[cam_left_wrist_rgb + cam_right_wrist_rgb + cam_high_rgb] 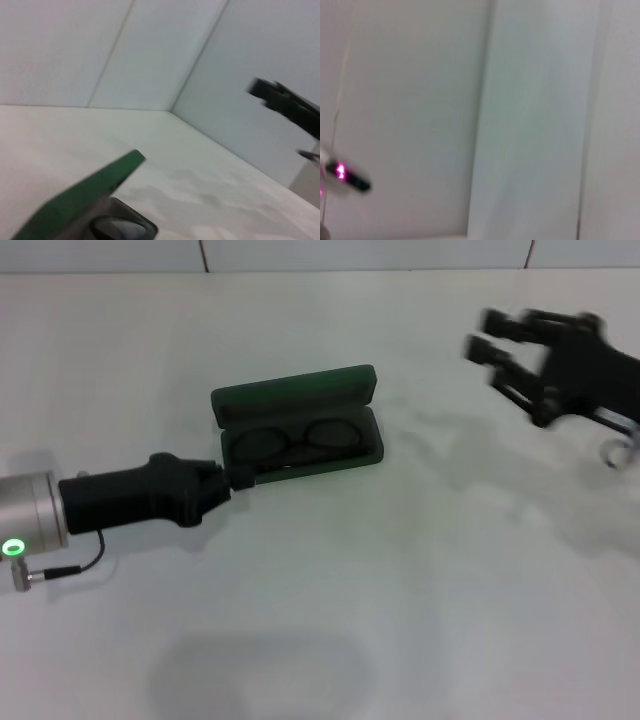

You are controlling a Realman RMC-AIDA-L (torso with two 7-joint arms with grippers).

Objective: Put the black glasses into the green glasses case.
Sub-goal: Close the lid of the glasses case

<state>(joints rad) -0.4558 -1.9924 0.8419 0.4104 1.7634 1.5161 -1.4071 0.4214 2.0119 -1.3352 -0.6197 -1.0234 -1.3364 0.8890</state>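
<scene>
The glasses (300,443) lie inside the open case (296,422) on the table (400,590). The left gripper (238,476) hovers above the case's near-left corner; whether its jaws are parted I cannot tell. The right gripper (487,343) hovers far right, jaws spread, holding nothing.

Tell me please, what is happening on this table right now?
The black glasses already lie inside the open green glasses case. The left gripper is at the case's near left corner, moving above it. The right gripper is raised off to the right, open and holding nothing. The lid is not yet closed.
</scene>
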